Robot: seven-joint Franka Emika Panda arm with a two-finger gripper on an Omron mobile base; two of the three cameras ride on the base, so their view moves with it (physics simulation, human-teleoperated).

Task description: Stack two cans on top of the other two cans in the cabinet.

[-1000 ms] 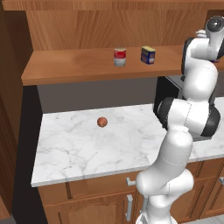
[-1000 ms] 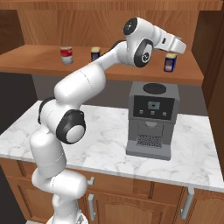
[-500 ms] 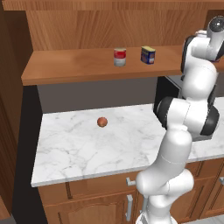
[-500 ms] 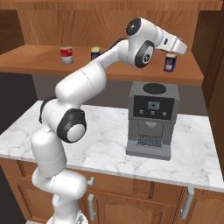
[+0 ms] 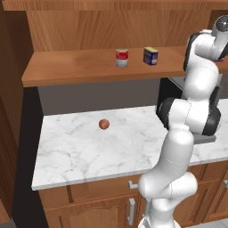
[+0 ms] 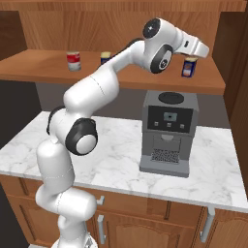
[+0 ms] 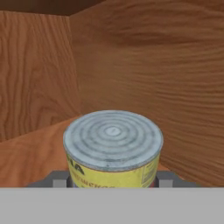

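Just above the cabinet (image 6: 43, 65) shelf, far right, is a dark blue can with a yellow top band (image 6: 189, 70). My gripper (image 6: 192, 58) is shut on it from above and in front. In the hand view this can (image 7: 113, 144) shows its ribbed silver lid and yellow band, with a grey fingertip (image 7: 59, 181) pressed against each side, so my gripper (image 7: 112, 181) is around it. Further left on the shelf (image 5: 71, 67) stand a red-and-white can (image 5: 121, 58) (image 6: 73, 61) and a second dark blue can (image 5: 150, 56) (image 6: 105, 58), a little apart from each other.
A small orange-brown ball (image 5: 103, 124) lies on the white marble counter (image 5: 80, 151). A grey coffee machine (image 6: 168, 133) stands on the counter under the shelf's right end. The cabinet's side wall (image 6: 232, 58) is just right of the held can.
The arm's wrist has edged slightly up and to the right. The can between the fingers has risen a little; the other two cans have stayed where they were.
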